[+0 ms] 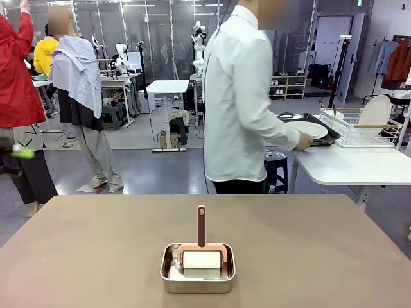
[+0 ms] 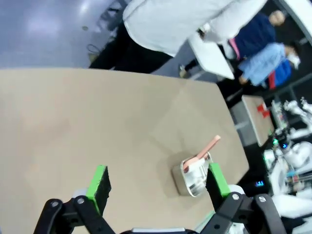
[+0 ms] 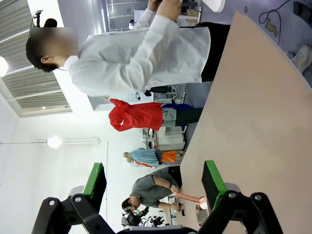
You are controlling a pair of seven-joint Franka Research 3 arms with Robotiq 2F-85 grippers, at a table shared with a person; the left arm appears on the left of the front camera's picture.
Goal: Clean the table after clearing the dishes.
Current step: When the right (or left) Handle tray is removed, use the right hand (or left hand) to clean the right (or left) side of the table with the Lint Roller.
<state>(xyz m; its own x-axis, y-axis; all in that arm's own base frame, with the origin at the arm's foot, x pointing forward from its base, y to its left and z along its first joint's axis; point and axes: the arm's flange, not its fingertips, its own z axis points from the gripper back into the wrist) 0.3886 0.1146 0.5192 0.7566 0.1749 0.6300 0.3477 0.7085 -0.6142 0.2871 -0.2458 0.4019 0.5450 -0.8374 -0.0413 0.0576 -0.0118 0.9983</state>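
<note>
**Dishes at the side table, both grippers released**

We see the table across the foreground. At 2 o'clock a person at the white side table holds a dark tray carrying a white plate. At 6 o'clock a steel pan holds a pink-handled roller. Our left gripper and right gripper hang spread wide, grasping nothing.

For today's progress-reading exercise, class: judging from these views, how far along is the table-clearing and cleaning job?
Done: the dishes are off the taupe table. In hand: the person's hand holds a dark tray with a white plate at the white side table. Left: cleaning; the pink-handled roller sits untouched in its steel pan, and the left claw and right claw hang open.
</note>
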